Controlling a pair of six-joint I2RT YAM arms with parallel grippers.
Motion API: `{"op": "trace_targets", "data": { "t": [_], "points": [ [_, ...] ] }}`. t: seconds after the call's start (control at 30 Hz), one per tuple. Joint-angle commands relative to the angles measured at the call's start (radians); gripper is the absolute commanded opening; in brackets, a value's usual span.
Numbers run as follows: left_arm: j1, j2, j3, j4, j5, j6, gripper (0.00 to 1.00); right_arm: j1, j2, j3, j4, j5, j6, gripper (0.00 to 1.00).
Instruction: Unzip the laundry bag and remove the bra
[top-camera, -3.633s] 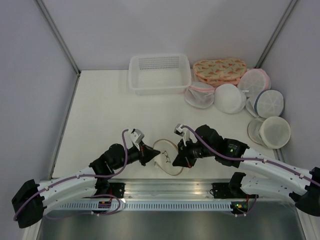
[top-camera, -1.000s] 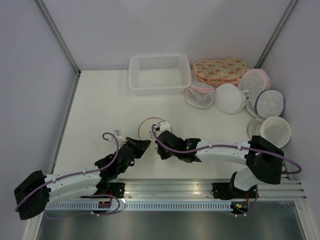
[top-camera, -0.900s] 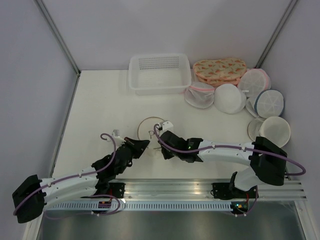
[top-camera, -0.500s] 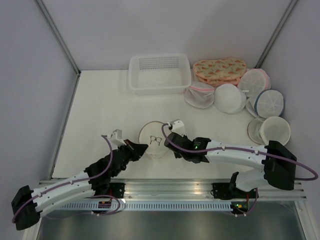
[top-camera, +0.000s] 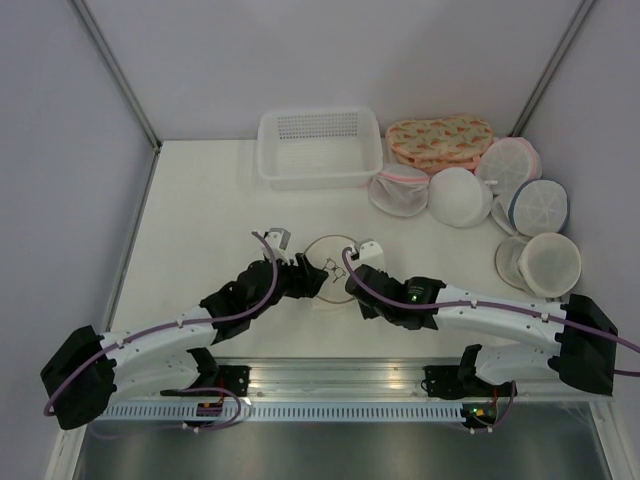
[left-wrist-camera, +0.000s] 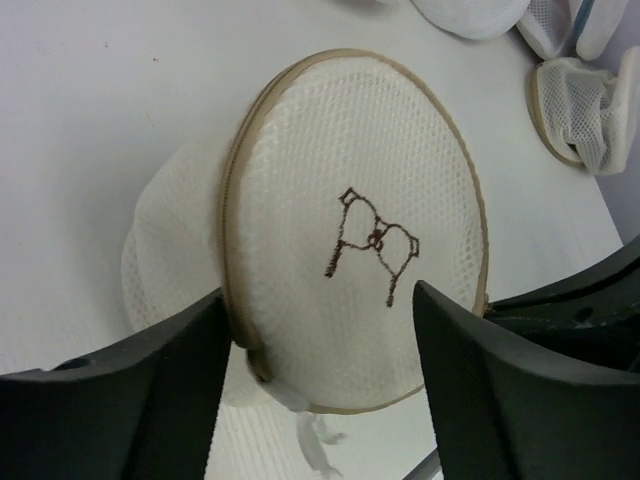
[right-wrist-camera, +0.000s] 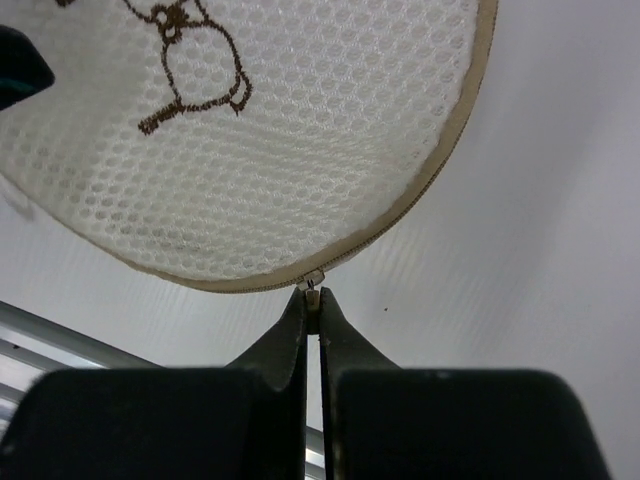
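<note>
The left gripper (left-wrist-camera: 320, 292) has its jaws spread wide; its dark fingers (left-wrist-camera: 150, 400) stand to either side of the lower rim of the laundry bag (left-wrist-camera: 330, 170); whether they press on it I cannot tell. The bag rises just ahead of those fingertips, its round cream mesh face tilted up toward the wrist camera, with a tan band around the edge and a brown stitched emblem (left-wrist-camera: 372, 240) at the middle. On the left finger's side a soft white bulge (left-wrist-camera: 165, 255) shows behind the rim; whether that is the bra or the bag's own back I cannot tell. Well beyond the gripper, at the far edge of the table (top-camera: 200, 220), sits a white perforated basket (top-camera: 320, 148).

The right gripper (right-wrist-camera: 312, 305) is pinched to a narrow slit on the small zip pull (right-wrist-camera: 313, 283); the pull sits at the tan rim directly ahead of its fingertips, and the mesh face spreads up and to the left of them. Far ahead and to the right of this gripper lie a floral orange pouch (top-camera: 440, 140) and a cluster of white pouches (top-camera: 460, 196), well apart from the bag.
</note>
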Motion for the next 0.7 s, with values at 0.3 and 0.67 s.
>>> {"op": "trace_targets", "data": {
  "t": [0.3,0.67],
  "points": [
    [0.004,-0.091,0.069,-0.304,0.017,-0.272,0.99,0.000,-0.005,-0.072,0.271,-0.353,-0.055,0.00],
    [0.004,-0.295,-0.041,-0.452,0.036,-0.571,0.98,0.000,0.091,-0.074,0.440,-0.501,-0.049,0.00]
  ]
}}
